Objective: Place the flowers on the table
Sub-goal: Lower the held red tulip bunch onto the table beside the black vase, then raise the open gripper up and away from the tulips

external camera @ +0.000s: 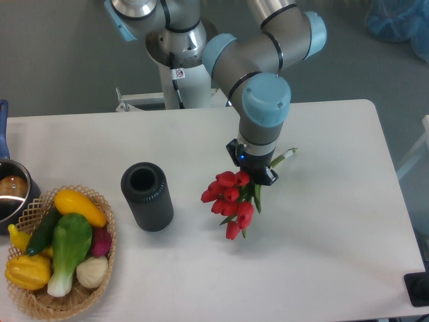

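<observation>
One metal pot (10,194) sits at the far left edge of the table (335,268), only partly in view, with a blue handle (3,127) rising above it. Just below and beside it we see a wicker basket (100,268) filled with toy vegetables: a yellow squash (79,206), a dark green cucumber (43,231), a pale green bok choy (67,251), a yellow pepper (27,270), a white garlic bulb (92,271) and a magenta piece (101,241) we cannot name. To the right of the basket, near but apart from it, stands a black cylindrical vase (147,196), upright, its open mouth facing up.

Further right, close to the middle of the table, we find the flowers (230,198): a bunch of red tulips with green leaves, heads pointing down and to the left, the pale stems running up and to the right so that their tip shows past the gripper. The gripper (258,171) sits directly over the stems, at the end of a grey arm with light blue joint caps (267,100). The wrist hides the fingers from us, so we cannot tell whether the jaws are clamped on the stems or apart. We also cannot tell whether the blooms touch the table or hang just above it. At the lower right corner a small black object (419,288) lies at the table's edge.
</observation>
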